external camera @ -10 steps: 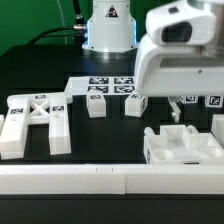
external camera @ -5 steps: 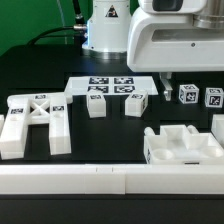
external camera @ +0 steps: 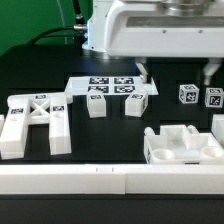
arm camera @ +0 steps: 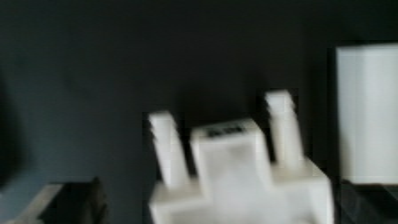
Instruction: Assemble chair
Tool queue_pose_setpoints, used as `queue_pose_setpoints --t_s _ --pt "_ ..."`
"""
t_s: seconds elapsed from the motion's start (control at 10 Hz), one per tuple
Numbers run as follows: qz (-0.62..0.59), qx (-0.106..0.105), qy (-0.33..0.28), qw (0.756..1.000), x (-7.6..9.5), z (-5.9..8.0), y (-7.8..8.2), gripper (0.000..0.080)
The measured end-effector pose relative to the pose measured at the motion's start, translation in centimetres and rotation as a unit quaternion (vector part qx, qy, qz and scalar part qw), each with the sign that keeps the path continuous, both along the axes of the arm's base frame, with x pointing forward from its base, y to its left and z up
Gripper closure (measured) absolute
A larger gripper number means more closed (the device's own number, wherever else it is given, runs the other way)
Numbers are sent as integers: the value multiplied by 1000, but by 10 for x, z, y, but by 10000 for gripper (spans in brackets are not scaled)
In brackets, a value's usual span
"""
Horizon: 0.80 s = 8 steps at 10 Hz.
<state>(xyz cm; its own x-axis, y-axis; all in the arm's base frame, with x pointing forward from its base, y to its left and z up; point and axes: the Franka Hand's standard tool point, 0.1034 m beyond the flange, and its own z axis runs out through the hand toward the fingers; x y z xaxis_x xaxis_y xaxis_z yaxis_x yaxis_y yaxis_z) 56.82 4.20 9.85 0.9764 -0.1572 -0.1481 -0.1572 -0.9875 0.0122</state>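
Observation:
The chair's loose white parts lie on the black table. At the exterior view's left lies the X-braced frame point(external camera: 35, 115). Two small blocks point(external camera: 97, 103) point(external camera: 136, 103) stand in front of the marker board point(external camera: 112, 85). The notched block point(external camera: 180, 145) sits at front right, and two tagged cubes point(external camera: 188, 94) point(external camera: 214, 97) stand free behind it. My gripper point(external camera: 146, 70) hangs above the notched block, open, with nothing in it. The blurred wrist view shows a white part with two prongs point(arm camera: 222, 165) and a white slab point(arm camera: 370, 110). My fingers show at its bottom corners.
A long white rail point(external camera: 110, 182) runs along the table's front edge. The robot's base point(external camera: 100, 30) stands at the back behind the marker board. Bare black table shows between the frame and the small blocks.
The gripper has risen and moved toward the exterior view's left, away from the two cubes. The nearer cube, in view before, is still in view.

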Motion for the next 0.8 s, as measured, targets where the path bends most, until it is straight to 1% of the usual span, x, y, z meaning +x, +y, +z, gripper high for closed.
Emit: queue_pose_setpoints --t_s 0.1,0.2,0.3,0.5,0.6,0.7,0.8 --pt "-36 3 23 999 -16 -1 -16 151" --pt "-42 2 28 999 -26 -4 -32 151" --pt "-56 2 40 998 -43 -11 -45 151" --pt "-50 2 36 998 -37 -9 -38 151" --pt "-50 2 37 998 -38 -10 -39 151" --pt "-70 -1 43 997 -36 -12 -34 151" --pt "-118 -1 61 991 -17 -13 -11 151"
